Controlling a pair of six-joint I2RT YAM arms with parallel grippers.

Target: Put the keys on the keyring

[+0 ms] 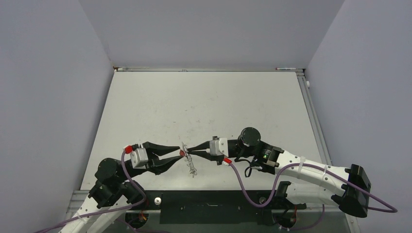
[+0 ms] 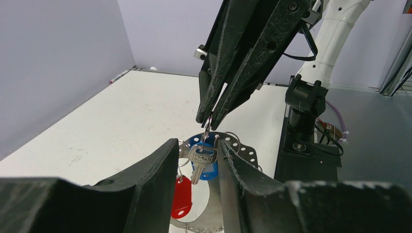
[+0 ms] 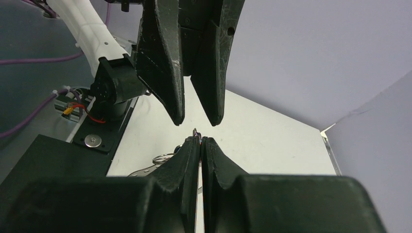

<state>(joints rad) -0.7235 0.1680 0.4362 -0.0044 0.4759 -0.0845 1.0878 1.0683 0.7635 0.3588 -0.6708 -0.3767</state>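
Observation:
The keyring (image 2: 245,153) (image 1: 192,167) is a thin perforated silvery hoop with small wire loops, held up off the white table between both grippers. A silver key (image 2: 200,158) hangs from a small wire loop. A blue plastic head (image 2: 213,171) shows behind it and a red one (image 2: 182,196) hangs lower left. My right gripper (image 2: 210,120) is shut on that wire loop from the right; in its own view (image 3: 200,138) only the loop's tip shows. My left gripper (image 2: 197,143) is open, its fingers either side of the silver key, not touching it.
The right arm's black base (image 2: 303,121) and the dark mounting plate (image 1: 214,206) stand along the table's near edge. Grey walls close the table at left, back and right. The left gripper (image 3: 197,121) faces the right one, tips close together.

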